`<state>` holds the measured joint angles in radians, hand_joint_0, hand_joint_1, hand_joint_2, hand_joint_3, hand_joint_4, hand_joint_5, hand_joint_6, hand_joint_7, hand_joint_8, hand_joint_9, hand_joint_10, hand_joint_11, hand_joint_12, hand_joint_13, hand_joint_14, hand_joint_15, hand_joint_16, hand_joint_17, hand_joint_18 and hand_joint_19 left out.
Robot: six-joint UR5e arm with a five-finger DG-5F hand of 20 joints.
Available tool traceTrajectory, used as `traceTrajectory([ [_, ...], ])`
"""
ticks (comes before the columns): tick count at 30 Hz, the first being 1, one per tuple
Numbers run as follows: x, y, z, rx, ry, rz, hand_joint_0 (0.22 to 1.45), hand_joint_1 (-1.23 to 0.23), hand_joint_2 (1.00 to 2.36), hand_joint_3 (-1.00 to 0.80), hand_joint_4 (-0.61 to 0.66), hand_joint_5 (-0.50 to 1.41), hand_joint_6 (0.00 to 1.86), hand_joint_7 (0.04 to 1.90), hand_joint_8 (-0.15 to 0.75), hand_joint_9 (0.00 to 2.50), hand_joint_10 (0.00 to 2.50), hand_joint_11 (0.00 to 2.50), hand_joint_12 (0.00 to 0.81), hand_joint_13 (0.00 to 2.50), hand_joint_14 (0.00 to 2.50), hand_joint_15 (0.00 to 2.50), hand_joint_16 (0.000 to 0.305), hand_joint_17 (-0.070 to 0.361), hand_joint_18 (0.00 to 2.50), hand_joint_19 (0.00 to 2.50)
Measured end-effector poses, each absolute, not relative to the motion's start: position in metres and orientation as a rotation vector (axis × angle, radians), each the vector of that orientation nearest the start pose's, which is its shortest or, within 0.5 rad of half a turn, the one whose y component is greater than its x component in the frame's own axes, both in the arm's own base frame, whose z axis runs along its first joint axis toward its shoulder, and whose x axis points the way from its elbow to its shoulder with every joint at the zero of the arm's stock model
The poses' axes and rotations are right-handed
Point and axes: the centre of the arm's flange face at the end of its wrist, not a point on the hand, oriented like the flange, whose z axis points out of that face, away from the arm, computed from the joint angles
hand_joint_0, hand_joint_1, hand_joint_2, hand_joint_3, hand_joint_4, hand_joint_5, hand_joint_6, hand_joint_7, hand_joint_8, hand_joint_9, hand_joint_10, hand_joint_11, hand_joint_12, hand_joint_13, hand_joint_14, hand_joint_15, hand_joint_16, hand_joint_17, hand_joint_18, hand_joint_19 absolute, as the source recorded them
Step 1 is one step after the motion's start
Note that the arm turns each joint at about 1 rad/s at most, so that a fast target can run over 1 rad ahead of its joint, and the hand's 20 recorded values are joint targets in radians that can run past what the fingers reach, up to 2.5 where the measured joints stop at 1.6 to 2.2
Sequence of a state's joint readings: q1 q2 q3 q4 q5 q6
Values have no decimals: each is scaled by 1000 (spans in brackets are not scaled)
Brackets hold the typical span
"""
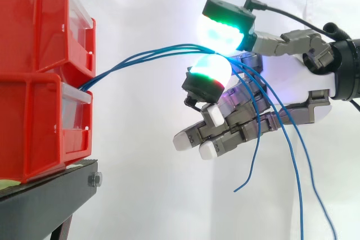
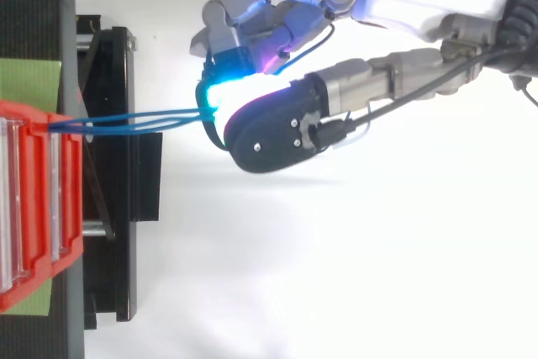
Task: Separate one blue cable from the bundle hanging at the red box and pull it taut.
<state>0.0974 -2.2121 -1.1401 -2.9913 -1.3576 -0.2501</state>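
Note:
Several thin blue cables run from between the two stacked red bins rightward to my hand. Two glowing pads pinch the bundle where it reaches the hand, one above and one below. Past the pinch the cables' loose ends drop across the palm and hang free, one ending in a short curl. The other fingers are curled below the pinch and hold nothing. From above, the cables reach from the bin's edge to the cyan glow of the pads.
The red bins stand on a black stand at the left, with a green pad on top of it in the top view. A white curtain lies behind and below the hand.

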Motion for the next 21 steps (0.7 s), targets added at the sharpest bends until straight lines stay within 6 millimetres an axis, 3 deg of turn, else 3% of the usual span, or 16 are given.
traceTrajectory([
  [8,741,-83,316,1117,1294,905,618,-761,1022,-214,83,-196,888,1453,277,883,25,885,286,367,9,232,34,77,256,267],
  [14,740,-82,315,1117,1295,905,671,-797,1012,-365,78,-200,896,1378,268,864,26,883,294,365,9,228,37,83,257,249],
  [16,740,-83,315,1117,1295,904,636,-791,1000,-500,128,-193,886,1354,270,866,26,883,297,368,9,228,37,84,267,256],
  [21,740,-83,315,1117,1294,904,521,-703,1000,-500,164,-183,884,1317,292,910,23,884,316,403,10,242,40,89,328,282],
])
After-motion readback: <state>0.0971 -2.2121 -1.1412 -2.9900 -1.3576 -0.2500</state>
